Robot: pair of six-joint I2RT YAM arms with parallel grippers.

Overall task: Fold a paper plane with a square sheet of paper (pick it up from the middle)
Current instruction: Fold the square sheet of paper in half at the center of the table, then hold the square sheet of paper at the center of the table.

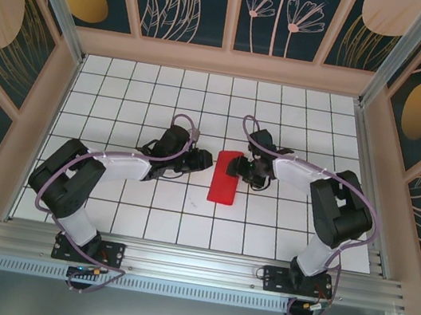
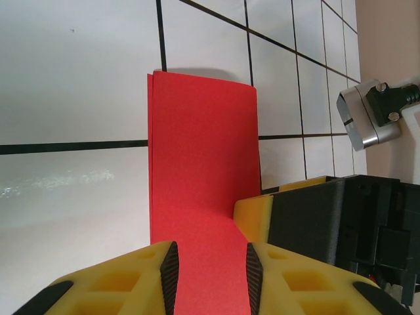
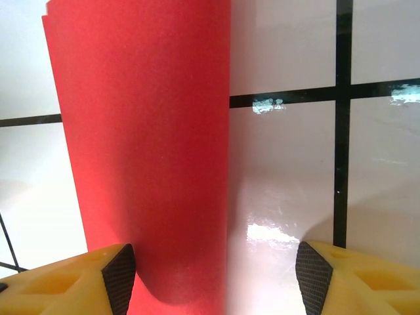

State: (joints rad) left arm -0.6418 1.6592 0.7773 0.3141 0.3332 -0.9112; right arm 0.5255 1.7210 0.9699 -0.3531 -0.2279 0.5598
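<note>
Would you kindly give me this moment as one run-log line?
square sheet of paper folded, on table | left jaws open | right jaws open

Red sheet of paper [image 3: 141, 151], folded into a long strip, runs from the bottom edge to the top of the frame, with two layers showing at its upper left edge. Right gripper [image 3: 213, 282] has its jaws spread wide; yellow fingers with black pads [image 3: 312, 275]. The paper sits against the pad at frame left, well apart from the other. White tiled table [image 3: 289, 170], black grid lines, glare spots.
</note>
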